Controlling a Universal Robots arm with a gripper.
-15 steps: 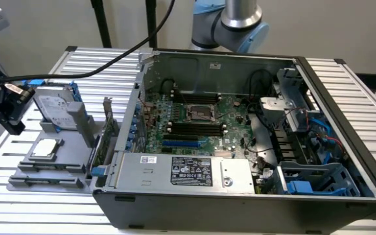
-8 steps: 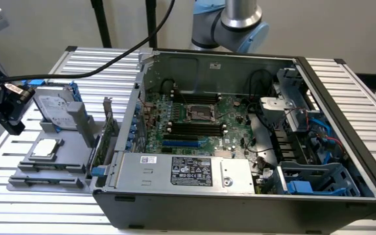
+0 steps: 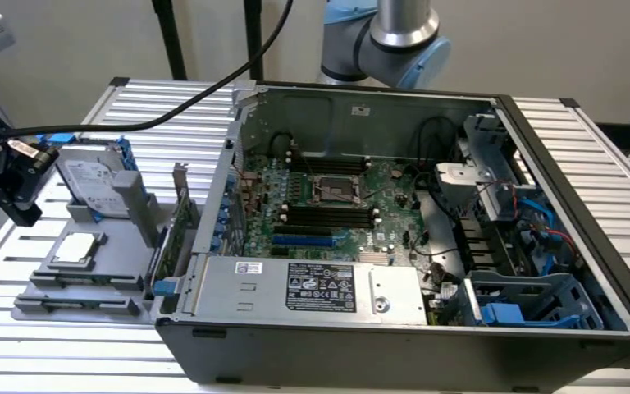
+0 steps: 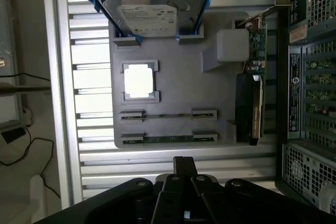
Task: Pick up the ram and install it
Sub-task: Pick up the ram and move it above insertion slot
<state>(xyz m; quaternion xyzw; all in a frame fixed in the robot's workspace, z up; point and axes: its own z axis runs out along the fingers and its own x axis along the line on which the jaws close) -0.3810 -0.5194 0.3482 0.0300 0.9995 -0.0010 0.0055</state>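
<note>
Two ram sticks stand on edge in the grey holder tray (image 4: pixel 173 85): one thin one (image 4: pixel 168 115) and, nearer to me, one whose green board shows (image 4: pixel 168 139). My gripper (image 4: pixel 184 162) hovers a short way off the tray's near edge, in line with the sticks, shut with nothing in it. In the exterior view the black gripper (image 3: pixel 20 205) hangs at the far left, beside the tray (image 3: pixel 118 246). The black memory slots (image 3: pixel 326 215) lie on the motherboard inside the open computer case (image 3: pixel 403 345).
The tray also holds a hard drive in a blue frame (image 4: pixel 152 14), a silver processor (image 4: pixel 139 81) and an upright expansion card (image 4: pixel 254 77) beside the case wall. A black cable (image 3: pixel 184 103) hangs in the air above the slatted table (image 3: pixel 63 361). Power supply (image 3: pixel 304 287) takes up the left part of the case's near side in the exterior view.
</note>
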